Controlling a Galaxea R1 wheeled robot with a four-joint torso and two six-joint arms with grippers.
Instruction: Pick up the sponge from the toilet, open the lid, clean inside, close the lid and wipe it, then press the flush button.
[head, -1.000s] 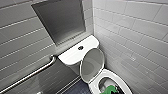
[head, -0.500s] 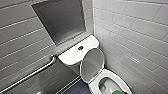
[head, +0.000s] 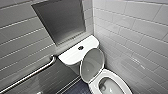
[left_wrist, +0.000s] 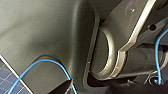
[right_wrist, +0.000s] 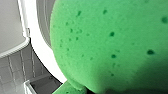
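The white toilet (head: 111, 76) stands in the corner with its lid (head: 92, 63) raised, the greyish inner side facing me and leaning back against the tank (head: 72, 55). The dark round flush button (head: 80, 47) sits in the middle of the tank top. In the right wrist view the bright green sponge (right_wrist: 112, 45) looms very close to the camera, held in my right gripper. Beside it runs a curved white rim of the toilet (right_wrist: 41, 56). The left wrist view looks onto my own dark body, and my left gripper holds nothing.
A metal grab bar (head: 32, 73) runs along the tiled wall to the left of the tank. Above the tank hangs a grey panel (head: 60, 20). A tiled wall (head: 135, 37) stands close on the toilet's right. Dark floor (head: 75, 88) lies in front.
The green sponge that showed at the bowl's near rim in the earlier head pictures has slipped past the bottom edge. Lid and tank are unmoved.
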